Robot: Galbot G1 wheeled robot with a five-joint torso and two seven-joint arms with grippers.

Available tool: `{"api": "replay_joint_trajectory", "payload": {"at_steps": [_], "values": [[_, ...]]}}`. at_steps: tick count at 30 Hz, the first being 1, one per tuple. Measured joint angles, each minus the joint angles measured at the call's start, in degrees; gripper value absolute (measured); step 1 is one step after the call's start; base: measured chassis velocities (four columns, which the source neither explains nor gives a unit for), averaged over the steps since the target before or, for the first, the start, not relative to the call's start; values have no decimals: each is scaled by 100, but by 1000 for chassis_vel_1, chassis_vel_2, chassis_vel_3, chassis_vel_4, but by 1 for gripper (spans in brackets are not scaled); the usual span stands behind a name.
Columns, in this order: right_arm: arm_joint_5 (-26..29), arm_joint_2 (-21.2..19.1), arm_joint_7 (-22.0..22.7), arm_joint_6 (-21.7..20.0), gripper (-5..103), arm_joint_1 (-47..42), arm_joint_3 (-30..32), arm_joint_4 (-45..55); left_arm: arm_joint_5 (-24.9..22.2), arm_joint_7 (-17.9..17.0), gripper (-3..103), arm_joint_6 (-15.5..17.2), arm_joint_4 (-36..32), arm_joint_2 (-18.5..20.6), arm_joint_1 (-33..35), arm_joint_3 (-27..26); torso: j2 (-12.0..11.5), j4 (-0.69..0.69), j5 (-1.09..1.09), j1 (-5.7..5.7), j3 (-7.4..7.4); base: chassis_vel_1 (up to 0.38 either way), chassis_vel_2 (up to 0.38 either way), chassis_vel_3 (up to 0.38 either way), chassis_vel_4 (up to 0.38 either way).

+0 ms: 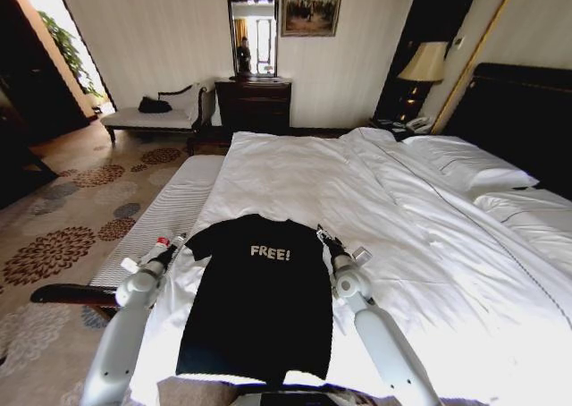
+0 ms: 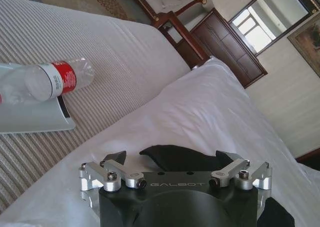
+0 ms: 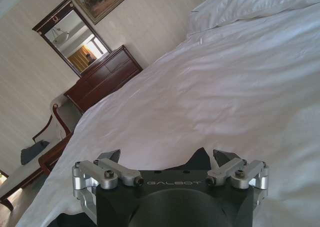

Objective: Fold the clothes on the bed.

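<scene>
Here's the bed, one big white expanse of duvet with a dark headboard and two pillows up at the far end. Lying flat on its near corner is the one shirt, black with white lettering, chest up, sleeves out to each side, hem towards the robot. By the look of it no fold has been made yet: the whole shirt is spread open, so the folding is all to come.

Two arms are at work, one per shoulder. The left gripper sits at the shirt's left sleeve; from its wrist camera the left gripper has its fingers apart with a flap of black cloth lying between them, not pinched. The right gripper is at the right sleeve, and the right gripper shows the same from its wrist camera: fingers spread, the sleeve edge between them, nothing clamped.

Beside the bed runs one striped bench, carrying one small bottle with a red band.
</scene>
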Motion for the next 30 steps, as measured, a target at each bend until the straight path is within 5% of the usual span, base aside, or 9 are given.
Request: {"api": "replay_joint_trajectory", "payload": {"at_steps": [10,22,28,30], "values": [[-106,95,19,66,100,47,-34,-130,253,122,99,-60,577,-109,-360,171,0,0,0,0,0,0,0,0,0],[-126,120,53,69,100,48,2,-208,353,145,57,-96,927,-312,-688,324,0,4,2,0,-1,0,0,0,0],[-127,123,67,69,100,69,6,-255,357,153,29,-98,762,-321,-583,232,0,-6,-3,0,0,0,0,0,0],[-127,125,69,69,100,78,4,-265,353,154,29,-89,718,-307,-556,218,0,-7,-4,0,0,0,0,0,0]]}}
